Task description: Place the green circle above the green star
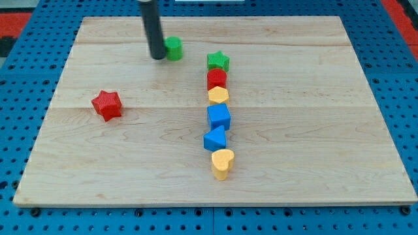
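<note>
The green circle point(174, 47) lies near the view's top, left of centre. My tip point(157, 57) rests against its left side. The green star point(218, 61) lies to the right of the circle and slightly lower, at the top of a column of blocks. The circle and the star are apart, with a gap of bare board between them.
Below the green star runs a column: a red circle point(217, 78), a yellow block point(218, 95), a blue cube point(219, 117), a blue triangle point(215, 139), a yellow heart point(223, 162). A red star point(107, 104) lies at the left. The wooden board point(313, 117) sits on blue pegboard.
</note>
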`<action>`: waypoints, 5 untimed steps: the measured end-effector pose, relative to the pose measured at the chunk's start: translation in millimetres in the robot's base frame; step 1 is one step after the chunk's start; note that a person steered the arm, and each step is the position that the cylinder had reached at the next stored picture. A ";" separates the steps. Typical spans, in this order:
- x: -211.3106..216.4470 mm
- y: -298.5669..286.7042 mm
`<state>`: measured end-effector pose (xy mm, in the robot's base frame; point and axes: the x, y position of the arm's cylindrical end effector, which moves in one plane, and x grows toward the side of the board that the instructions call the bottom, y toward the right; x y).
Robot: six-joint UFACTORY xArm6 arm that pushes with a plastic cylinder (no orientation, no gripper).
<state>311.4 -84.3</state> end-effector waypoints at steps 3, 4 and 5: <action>-32.6 19.9; -31.5 43.5; -24.8 59.5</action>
<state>286.6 -24.9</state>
